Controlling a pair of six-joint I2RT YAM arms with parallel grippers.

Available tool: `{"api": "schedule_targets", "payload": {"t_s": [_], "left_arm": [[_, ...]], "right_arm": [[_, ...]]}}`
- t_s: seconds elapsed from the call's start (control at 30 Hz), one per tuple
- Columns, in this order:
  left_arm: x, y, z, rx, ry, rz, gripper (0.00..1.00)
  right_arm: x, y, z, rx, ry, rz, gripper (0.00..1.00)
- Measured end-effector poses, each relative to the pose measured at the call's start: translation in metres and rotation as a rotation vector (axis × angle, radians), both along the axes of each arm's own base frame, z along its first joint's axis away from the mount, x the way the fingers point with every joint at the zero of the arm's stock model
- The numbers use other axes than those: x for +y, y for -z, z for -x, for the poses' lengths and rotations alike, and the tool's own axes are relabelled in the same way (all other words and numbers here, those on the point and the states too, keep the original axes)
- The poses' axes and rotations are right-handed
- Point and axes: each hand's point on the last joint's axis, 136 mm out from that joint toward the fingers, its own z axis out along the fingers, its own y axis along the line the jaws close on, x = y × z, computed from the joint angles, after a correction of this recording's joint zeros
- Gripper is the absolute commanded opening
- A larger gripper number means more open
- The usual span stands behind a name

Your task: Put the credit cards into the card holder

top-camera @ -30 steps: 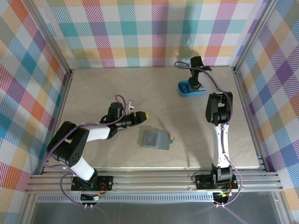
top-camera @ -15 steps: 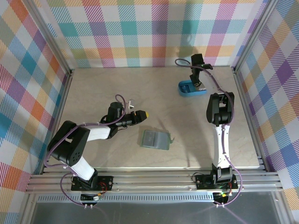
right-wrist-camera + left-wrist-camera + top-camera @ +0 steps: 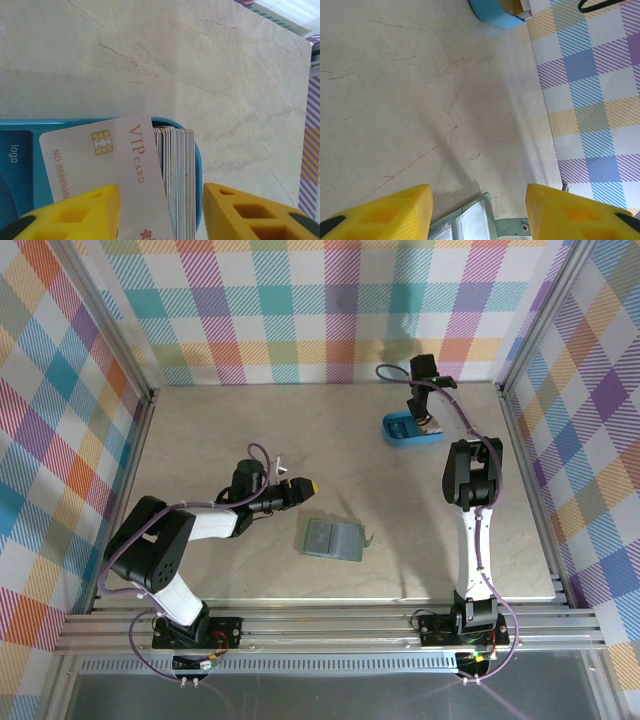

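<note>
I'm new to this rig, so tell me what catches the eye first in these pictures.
First the bright blue tray at the far right of the table. It is packed with cards standing on edge, a white VIP card lies against them, and the right gripper is open just above. Next comes the sage-green card holder lying flat mid-table, with the yellow-tipped left gripper open beside it.

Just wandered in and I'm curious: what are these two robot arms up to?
The job is loading credit cards into the green card holder lying in the middle. The right arm's fingers stand open over a blue tray at the far side, just above a white VIP card leaning off the stack. The left arm's fingers hover open and empty near the card holder.
</note>
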Motion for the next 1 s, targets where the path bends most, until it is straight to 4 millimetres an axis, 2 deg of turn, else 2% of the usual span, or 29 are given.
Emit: {"api": "schedule_targets", "payload": {"t_s": [0.17,0.3,0.57,0.73,0.83,1.0], "left_arm": [[0.000,-0.001,-0.001,-0.001,-0.003,0.006,0.52],[0.000,-0.002,-0.001,-0.006,-0.003,0.008,0.52],[-0.001,-0.004,-0.002,-0.011,-0.004,0.013,0.52],[-0.001,-0.007,-0.003,-0.023,-0.005,0.021,0.52],[-0.001,-0.006,-0.003,-0.023,-0.005,0.021,0.52],[-0.001,-0.006,-0.003,-0.022,-0.005,0.021,0.52]], "right_arm": [[0.000,0.001,0.003,0.011,0.004,-0.008,0.53],[0.003,-0.007,0.008,0.004,0.010,-0.036,0.54],[0.020,-0.029,0.021,-0.018,-0.019,-0.080,0.68],[0.031,-0.025,0.018,-0.005,-0.039,-0.054,0.76],[0.035,-0.022,0.011,-0.006,-0.047,-0.027,0.76],[0.029,-0.005,0.008,0.027,-0.054,0.035,0.74]]}}
